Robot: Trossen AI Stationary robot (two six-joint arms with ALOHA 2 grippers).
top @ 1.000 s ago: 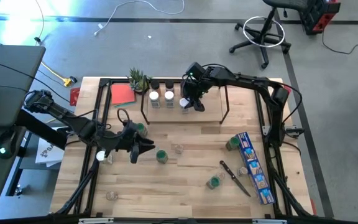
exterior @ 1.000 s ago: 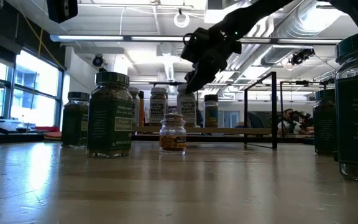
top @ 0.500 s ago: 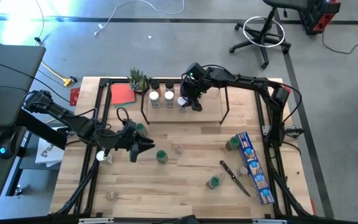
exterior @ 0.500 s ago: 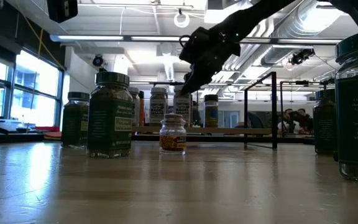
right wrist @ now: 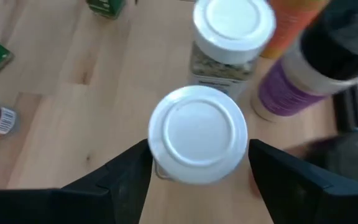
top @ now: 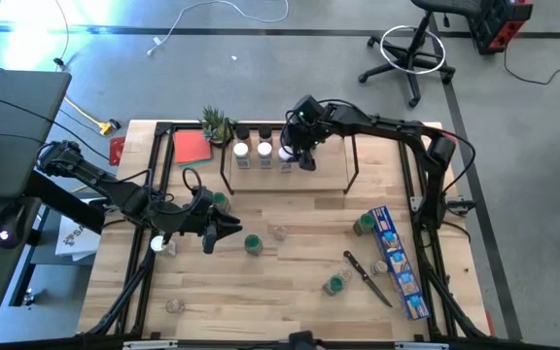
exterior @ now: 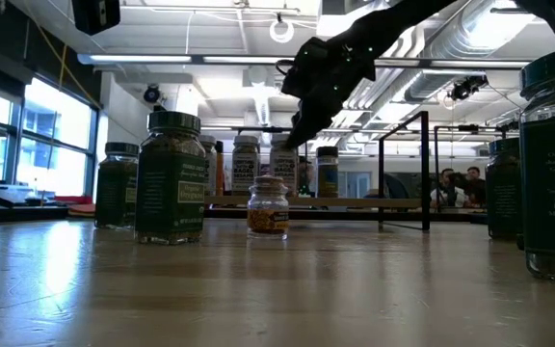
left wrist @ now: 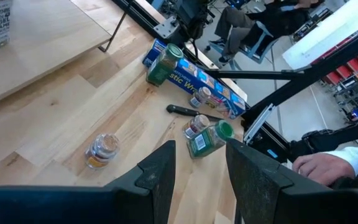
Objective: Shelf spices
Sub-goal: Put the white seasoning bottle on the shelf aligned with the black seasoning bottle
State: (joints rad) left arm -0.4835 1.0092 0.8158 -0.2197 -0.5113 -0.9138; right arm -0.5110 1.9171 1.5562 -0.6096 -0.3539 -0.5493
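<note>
On the shelf's point(top: 329, 167) pale wood board, the right hand's point(right wrist: 197, 180) dark fingers stood apart around a round white-capped clear jar point(right wrist: 198, 135), while the left hand point(left wrist: 197, 180) hung open over the table point(top: 290, 287).

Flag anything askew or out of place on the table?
One green-capped jar stands upright beside the black-handled knife, near the long blue box; the shelf jars stand upright. Nothing looks spilled or broken.
</note>
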